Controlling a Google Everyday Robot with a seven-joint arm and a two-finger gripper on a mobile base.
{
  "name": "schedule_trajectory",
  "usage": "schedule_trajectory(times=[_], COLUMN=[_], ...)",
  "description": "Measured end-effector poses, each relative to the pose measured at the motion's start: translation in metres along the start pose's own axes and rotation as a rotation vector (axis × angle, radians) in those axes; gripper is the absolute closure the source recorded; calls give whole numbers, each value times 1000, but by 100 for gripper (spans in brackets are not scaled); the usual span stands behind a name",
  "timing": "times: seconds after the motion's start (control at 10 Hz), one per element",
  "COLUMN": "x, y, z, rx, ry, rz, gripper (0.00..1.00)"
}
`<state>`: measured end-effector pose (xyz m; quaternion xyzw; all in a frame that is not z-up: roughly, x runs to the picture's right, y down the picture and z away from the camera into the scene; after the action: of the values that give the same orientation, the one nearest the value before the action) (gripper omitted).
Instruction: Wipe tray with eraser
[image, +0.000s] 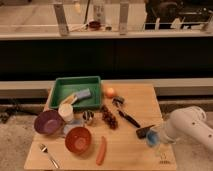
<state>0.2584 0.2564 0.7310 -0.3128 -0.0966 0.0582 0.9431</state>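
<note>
The green tray (64, 89) sits at the table's back left and holds a grey-blue oblong block (83, 94). The eraser (144, 132), a small black block, lies on the wooden table (125, 152) at the right, well apart from the tray. My gripper (154, 138) is at the end of the white arm (187, 127), which reaches in from the right. It sits low over the table, just right of the eraser. A blue patch shows at the arm's tip.
A black-handled utensil (126, 115) lies left of the eraser. Grapes (108, 117), an orange fruit (110, 92), a white cup (66, 112), a purple bowl (48, 121), an orange bowl (78, 139), a carrot-like stick (102, 150) and a fork (48, 155) fill the table.
</note>
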Motion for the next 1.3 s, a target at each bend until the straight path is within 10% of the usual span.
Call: schedule_trajectory(times=[1.3], x=[-63], y=[-33], z=[42], rx=[35], ry=[53], rz=[6], gripper=[20])
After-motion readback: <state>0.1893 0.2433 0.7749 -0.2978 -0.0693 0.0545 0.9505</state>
